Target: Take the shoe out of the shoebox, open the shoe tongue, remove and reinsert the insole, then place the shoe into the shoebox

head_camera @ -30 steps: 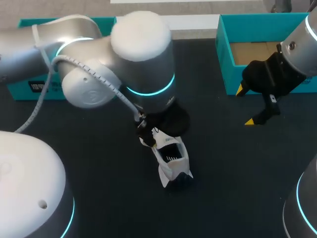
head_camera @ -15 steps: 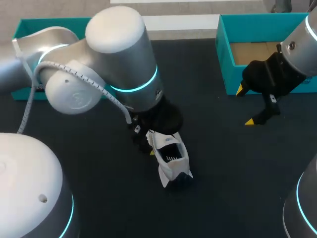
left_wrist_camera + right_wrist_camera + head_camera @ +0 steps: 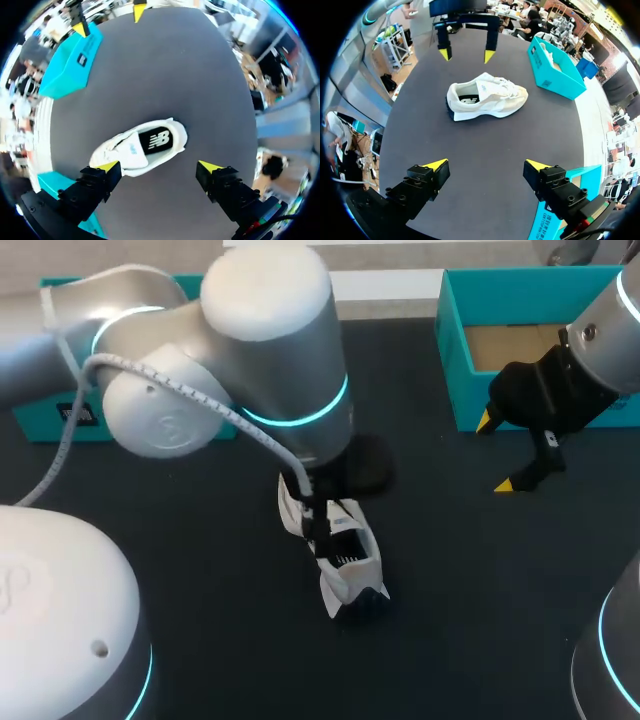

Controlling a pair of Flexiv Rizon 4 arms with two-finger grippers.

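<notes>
Room: the flat dark table (image 3: 220, 630) is stretching wide around the white shoe (image 3: 345, 560) standing in its middle.
Around: a teal cardboard shoebox (image 3: 447, 340) is sitting open far right, another teal box (image 3: 40, 425) far left.
Left gripper (image 3: 159, 166): hanging over the shoe, fingers spread, holding nothing.
Right gripper (image 3: 486, 164): hanging beside the shoebox, fingers apart, holding nothing.
</notes>
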